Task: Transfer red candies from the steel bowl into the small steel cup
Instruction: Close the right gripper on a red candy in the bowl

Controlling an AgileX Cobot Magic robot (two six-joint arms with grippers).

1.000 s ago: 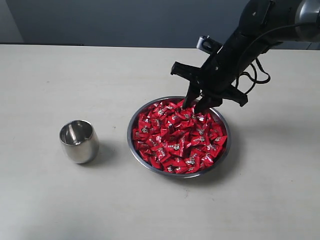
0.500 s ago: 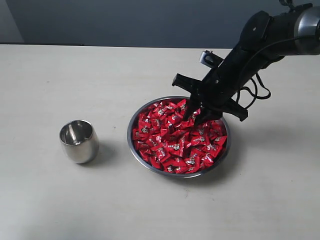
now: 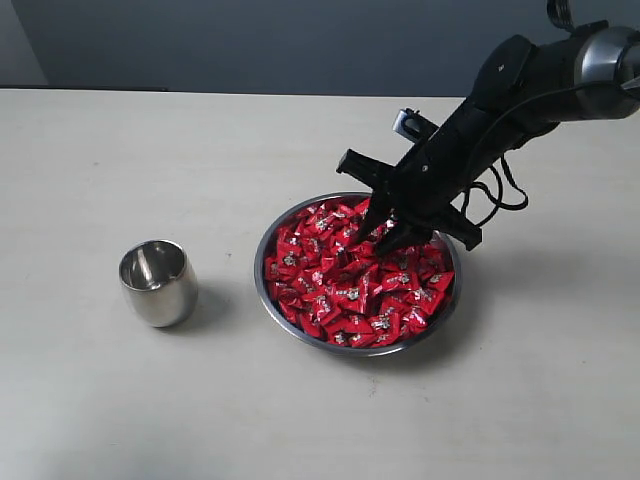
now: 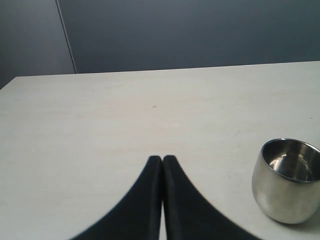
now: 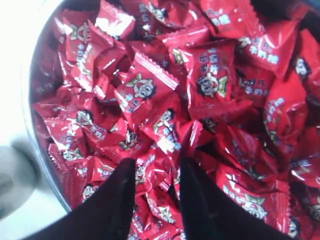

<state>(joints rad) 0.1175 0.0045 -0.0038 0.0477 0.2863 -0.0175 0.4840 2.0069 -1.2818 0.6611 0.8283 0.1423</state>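
i have the right gripper (image 3: 388,232) dipped into the steel bowl (image 3: 258,272) at about one o'clock of its centre, the arm slanting in from two o'clock. its jaws stand apart, with the tips pushed among the red candies (image 3: 350,290), so i judge it placed to close on one; nothing is pinched yet. the candies fill the bowl nearly to its thin rim: crinkly, glossy foil pillows with crimped ends that look slippery and likely to shift under the tips. the small steel cup (image 3: 157,283) waits upright at nine o'clock of the bowl, well apart, egg-sided and mirror-bright, with no candy that i can see inside. the left gripper (image 4: 162,161) is closed on nothing, parked over the pale matte table (image 3: 120,150) near the cup.
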